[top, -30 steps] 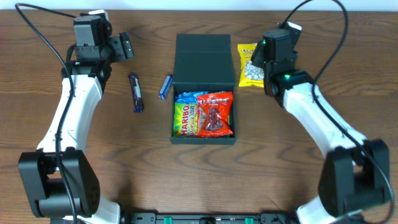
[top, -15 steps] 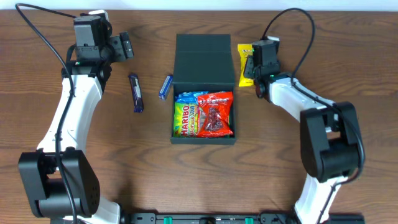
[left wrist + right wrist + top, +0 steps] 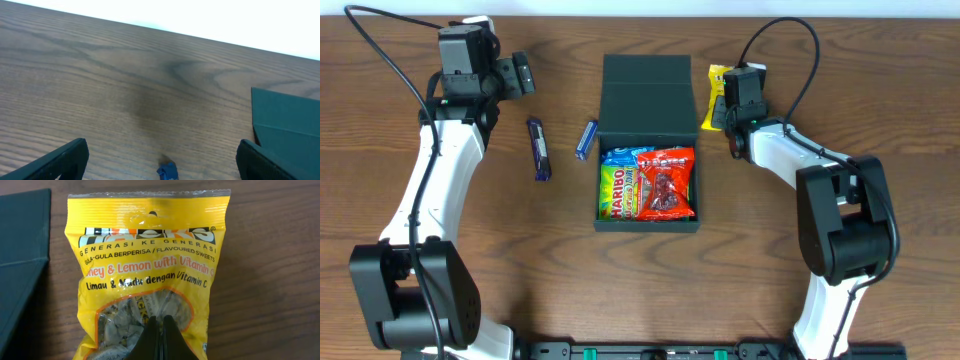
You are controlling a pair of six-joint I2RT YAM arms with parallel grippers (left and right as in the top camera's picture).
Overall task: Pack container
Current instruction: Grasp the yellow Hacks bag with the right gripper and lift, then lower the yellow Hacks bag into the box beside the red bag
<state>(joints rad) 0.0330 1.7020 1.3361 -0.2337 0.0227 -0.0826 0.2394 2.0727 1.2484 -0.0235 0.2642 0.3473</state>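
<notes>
The container [image 3: 647, 226] is a dark teal box standing open mid-table, its lid [image 3: 647, 90] folded back. Inside lie a Haribo packet [image 3: 617, 190] and a red packet [image 3: 666, 182]. Right of the lid lies a yellow sweets packet [image 3: 717, 85] [image 3: 150, 255]. My right gripper [image 3: 728, 108] [image 3: 161, 319] is down on it, its fingers pressed together on the packet's clear window and pinching the film. My left gripper [image 3: 525, 75] [image 3: 162, 152] hangs wide open over the bare table at the far left, holding nothing.
Two blue bars lie left of the container: a long one [image 3: 539, 148], whose tip shows in the left wrist view, and a short one by the box corner. The table's far edge runs close behind both grippers.
My right arm swung left and down onto the yellow packet, and its fingers closed from partly open to shut. The left arm has not moved.
</notes>
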